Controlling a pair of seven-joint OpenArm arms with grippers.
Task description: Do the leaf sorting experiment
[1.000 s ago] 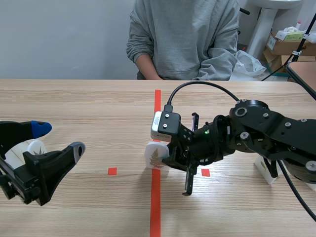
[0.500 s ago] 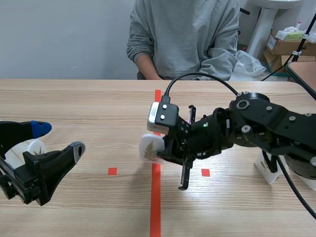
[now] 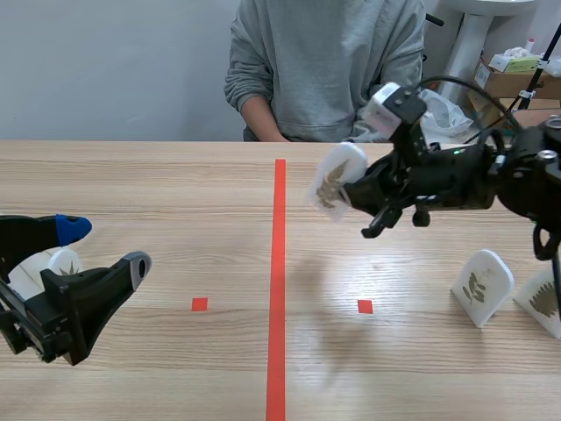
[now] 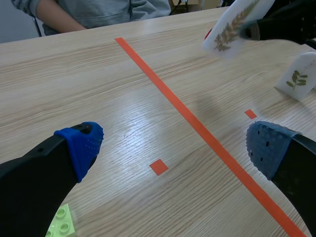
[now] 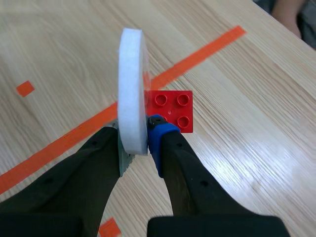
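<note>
**Scene view.** The right jaws are clenched on a white leaf tile point(image 3: 336, 180) and hold it clear of the desk point(image 3: 175, 193). It hangs on the right arm's side of the orange tape line point(image 3: 278, 263), in front of a seated person point(image 3: 324, 61). A standing tile point(image 3: 481, 287) and a second tile point(image 3: 542, 303) rest near the right edge of the desk. The left jaws are spread wide and hold nothing, low at the left, with a further white tile point(image 3: 44, 267) just behind them. We judge the chief hazard to be the set-down. If the carried tile comes down too near the standing pair, it or the arm could knock them over.

**Left wrist view.** Both blue pads point(image 4: 81, 145) stand well apart over bare wood. The leaf tile point(image 4: 234, 27) hangs tilted far ahead of them, above another upright tile point(image 4: 296, 81). A green brick point(image 4: 61, 222) lies beside one finger. If the tile is released at this tilt, we expect it to fall flat, not stand.

**Right wrist view.** The leaf tile point(image 5: 132, 111) appears edge-on, pinched between the pads point(image 5: 157, 131) along its lower margin only. With so shallow a hold it may pivot or slip during travel. A red brick point(image 5: 173, 111) shows just beside its far face, and we cannot tell whether it is fixed to the tile. If it is loose on the desk, it could obstruct placement.
</note>
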